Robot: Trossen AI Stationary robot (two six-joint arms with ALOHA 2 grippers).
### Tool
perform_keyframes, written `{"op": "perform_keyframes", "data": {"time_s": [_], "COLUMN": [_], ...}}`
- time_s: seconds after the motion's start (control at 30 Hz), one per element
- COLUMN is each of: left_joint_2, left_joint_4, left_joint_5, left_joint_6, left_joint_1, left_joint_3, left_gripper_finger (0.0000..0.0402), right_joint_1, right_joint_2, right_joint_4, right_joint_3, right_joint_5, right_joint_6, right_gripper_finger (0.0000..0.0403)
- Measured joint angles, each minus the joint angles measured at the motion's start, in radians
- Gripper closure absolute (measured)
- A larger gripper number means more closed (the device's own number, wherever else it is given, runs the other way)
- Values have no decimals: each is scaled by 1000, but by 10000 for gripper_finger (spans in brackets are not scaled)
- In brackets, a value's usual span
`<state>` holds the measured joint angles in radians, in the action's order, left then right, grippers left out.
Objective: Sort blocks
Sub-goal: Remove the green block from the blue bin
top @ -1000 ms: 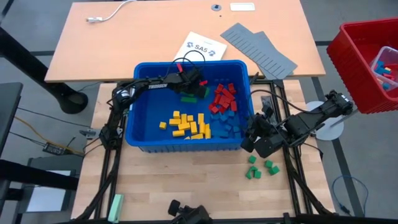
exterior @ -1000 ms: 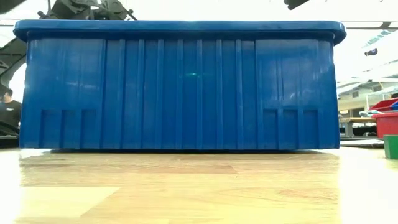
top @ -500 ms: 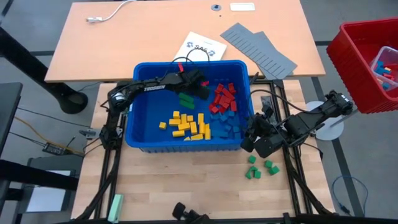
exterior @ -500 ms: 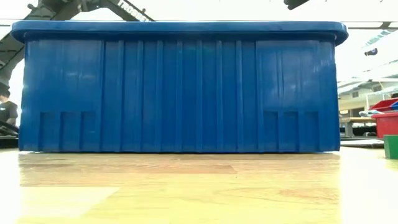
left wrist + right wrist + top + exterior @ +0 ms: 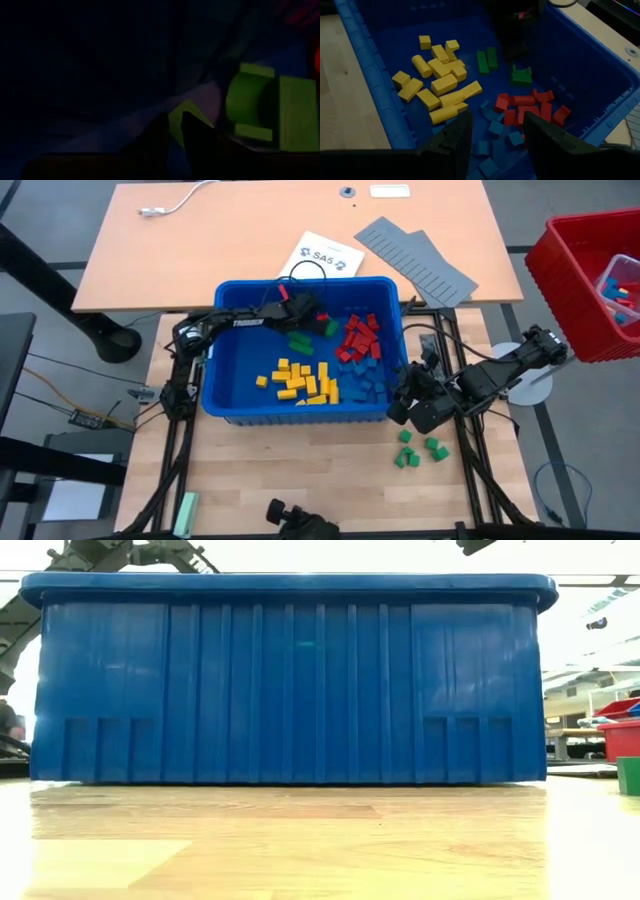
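High view: your blue bin [image 5: 215,395], ribbed moulded plastic, sits mid-table. Inside it the blocks lie grouped by colour: yellow blocks [image 5: 303,380] at centre-near, red blocks [image 5: 358,338] far right, blue blocks [image 5: 368,380] near right, green blocks [image 5: 301,341] far of centre. Several more green blocks [image 5: 416,449] lie on the wood near the bin's right corner. Left gripper [image 5: 322,321] reaches in over the left wall beside a green block [image 5: 331,328]; from above you cannot tell what the fingers do. Since the earlier frames it has pulled off the green pair, now uncovered. Right gripper [image 5: 402,404] waits at the bin's right near corner, unmoved.

Low view: the ribbed blue wall fills the picture and blocks everything inside.

Left wrist view: dark; fingers [image 5: 192,137] nearly together, a thin gap between, something green in it; a green block with a rounded face lies just beyond.

Right wrist view: fingers [image 5: 457,135] stand apart, empty, over the bin.

Around: grey ridged panels [image 5: 415,260], paper sheet [image 5: 322,257], red crate [image 5: 590,280] far right, pale green bar [image 5: 186,513] at the near left.
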<state>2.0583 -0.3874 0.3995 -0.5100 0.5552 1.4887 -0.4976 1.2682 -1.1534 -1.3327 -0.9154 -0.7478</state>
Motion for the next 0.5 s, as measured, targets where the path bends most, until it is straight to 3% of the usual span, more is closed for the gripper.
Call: {"op": "perform_keyframes", "data": {"time_s": [0.17,0.5], "left_joint_2": [0,8], "left_joint_4": [159,113], "left_joint_5": [-21,-135], "left_joint_6": [-20,36], "left_joint_1": [1,7], "left_joint_3": [-75,-81], "left_gripper_finger": [337,337], "right_joint_1": [0,2], "right_joint_2": [0,0], "right_joint_4": [0,0], "right_joint_3": [0,0], "right_joint_5": [0,-5], "right_joint_6": [-1,-1], "right_gripper_finger": [241,241]}}
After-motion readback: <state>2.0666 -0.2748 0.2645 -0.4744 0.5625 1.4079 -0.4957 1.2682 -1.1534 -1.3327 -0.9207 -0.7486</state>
